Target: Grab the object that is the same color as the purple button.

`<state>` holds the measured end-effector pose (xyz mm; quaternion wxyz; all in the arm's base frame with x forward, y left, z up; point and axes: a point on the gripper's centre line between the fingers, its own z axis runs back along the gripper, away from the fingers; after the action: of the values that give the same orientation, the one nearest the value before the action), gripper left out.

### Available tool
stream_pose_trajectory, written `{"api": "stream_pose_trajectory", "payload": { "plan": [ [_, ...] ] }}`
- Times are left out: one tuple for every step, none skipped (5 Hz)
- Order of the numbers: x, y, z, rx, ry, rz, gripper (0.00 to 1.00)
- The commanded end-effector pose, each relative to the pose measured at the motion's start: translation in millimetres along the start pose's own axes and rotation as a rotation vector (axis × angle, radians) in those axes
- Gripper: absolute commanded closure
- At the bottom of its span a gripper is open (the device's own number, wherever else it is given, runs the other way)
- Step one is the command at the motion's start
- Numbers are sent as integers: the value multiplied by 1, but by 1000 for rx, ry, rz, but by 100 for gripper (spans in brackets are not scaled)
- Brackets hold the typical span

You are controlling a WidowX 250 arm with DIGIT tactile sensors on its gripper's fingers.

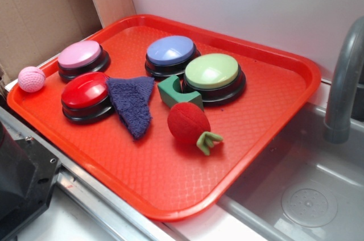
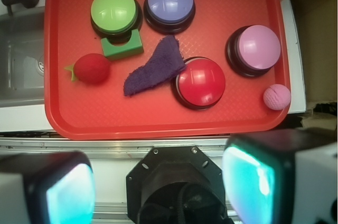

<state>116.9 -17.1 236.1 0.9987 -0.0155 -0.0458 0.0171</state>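
On a red tray (image 1: 296,90), a small purple cloth (image 1: 132,103) lies flat touching the red button (image 1: 85,96), near of the purple button (image 1: 170,52) (soft, light, best pinched mid-fold); the fingers (image 2: 158,187) hang wide open, empty.

Bright, even light; glossy button glare.

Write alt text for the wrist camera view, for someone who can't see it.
A red tray seen from above holds a purple cloth touching a red button, with purple button, green button and pink button around. The open gripper is off the tray.
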Motion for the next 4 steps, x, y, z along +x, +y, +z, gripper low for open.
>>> {"api": "stream_pose_trajectory", "payload": {
  "plan": [
    [0, 0, 0, 0, 0, 0, 0],
    [4, -1, -16, -38, -11, 163, 0],
    [12, -4, -39, -4, 0, 295, 0],
    [20, 3, -69, 16, -40, 520, 0]
  ]
}}
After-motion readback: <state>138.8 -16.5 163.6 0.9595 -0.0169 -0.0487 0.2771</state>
